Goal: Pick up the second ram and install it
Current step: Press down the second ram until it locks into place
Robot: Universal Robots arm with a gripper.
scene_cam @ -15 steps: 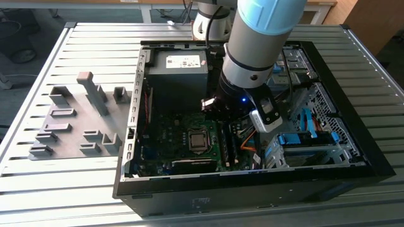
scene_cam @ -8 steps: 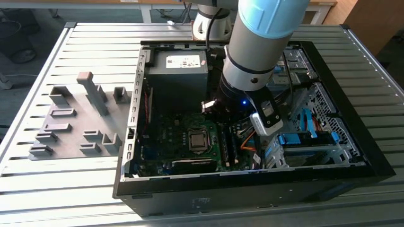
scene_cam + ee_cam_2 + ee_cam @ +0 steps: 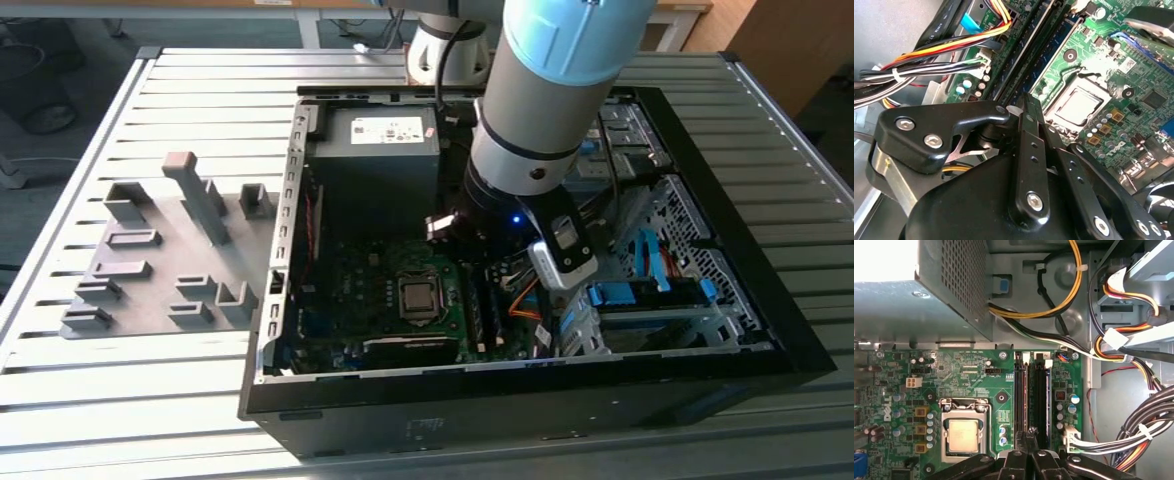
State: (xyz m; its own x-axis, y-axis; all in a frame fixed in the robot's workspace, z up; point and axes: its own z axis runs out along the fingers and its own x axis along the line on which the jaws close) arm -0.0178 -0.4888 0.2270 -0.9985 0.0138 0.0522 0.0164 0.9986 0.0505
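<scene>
the gripper (image 3: 1026, 452), fingers pinched narrow with nothing between them, hangs right over the memory slots, where the second ram (image 3: 1040, 395) already sits just ahead of its fingertips, so installation looks nearly finished.

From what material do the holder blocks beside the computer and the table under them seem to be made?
The holder blocks look like matte grey plastic: one even, dull colour with no shine and blunt, moulded-looking edges, though painted metal cannot be ruled out. The table looks like bare metal, probably aluminium: long parallel pale slats with a soft sheen and straight grooves between them.
</scene>
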